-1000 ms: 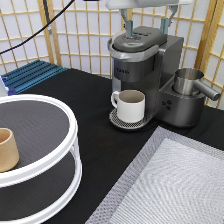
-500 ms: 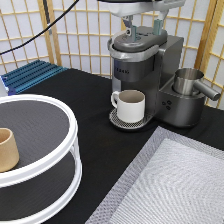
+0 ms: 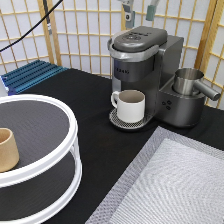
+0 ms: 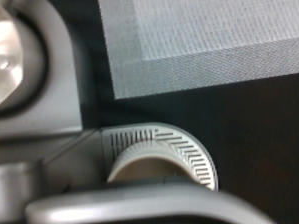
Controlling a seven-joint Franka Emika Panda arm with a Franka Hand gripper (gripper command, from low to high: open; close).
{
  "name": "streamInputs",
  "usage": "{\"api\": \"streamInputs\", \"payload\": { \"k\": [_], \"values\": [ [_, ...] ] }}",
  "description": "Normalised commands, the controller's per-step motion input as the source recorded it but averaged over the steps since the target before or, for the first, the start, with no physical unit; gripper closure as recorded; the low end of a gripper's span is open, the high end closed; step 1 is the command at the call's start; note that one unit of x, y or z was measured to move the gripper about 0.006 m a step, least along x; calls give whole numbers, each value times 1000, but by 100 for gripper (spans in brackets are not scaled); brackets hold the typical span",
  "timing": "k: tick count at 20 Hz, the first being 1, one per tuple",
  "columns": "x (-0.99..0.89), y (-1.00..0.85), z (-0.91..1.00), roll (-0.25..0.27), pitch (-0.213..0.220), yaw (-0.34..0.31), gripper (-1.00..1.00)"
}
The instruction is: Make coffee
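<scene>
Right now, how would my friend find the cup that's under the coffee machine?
Find the grey coffee machine at the exterior view's top. On its round drip tray stands the white mug. Unlike the tan cup on the white shelf, it has a handle.

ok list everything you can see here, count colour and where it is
coffee machine: 1, dark grey with a silver band, far side of the table towards the exterior view's right, lid down
white mug: 1, white, on the machine's drip tray under the spout
drip tray: 1, silver slotted disc, under the mug
metal jug: 1, silver, on the machine's side platform at the exterior view's right
tan cup: 1, tan, no handle, on the stand's upper tier at the exterior view's left edge
two-tier round stand: 1, white rims with dark shelves, exterior view's lower left
grey mat: 1, grey woven, exterior view's lower right
blue rack: 1, blue, exterior view's left by the screen
coffee pod: none visible
hand: 1, above the machine at the exterior view's top, fingers apart, empty
</scene>
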Motion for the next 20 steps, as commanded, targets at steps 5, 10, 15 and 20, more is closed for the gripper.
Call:
{"api": "streamInputs", "payload": {
  "k": [5, 10, 15, 20],
  "values": [
    [-663, -539, -105, 114, -146, 2, -100],
    [-488, -511, -263, 119, -157, 10, -100],
    [-275, -35, -465, 36, -106, 51, -100],
    [-273, 98, -422, -1, -67, 48, -100]
  ]
}}
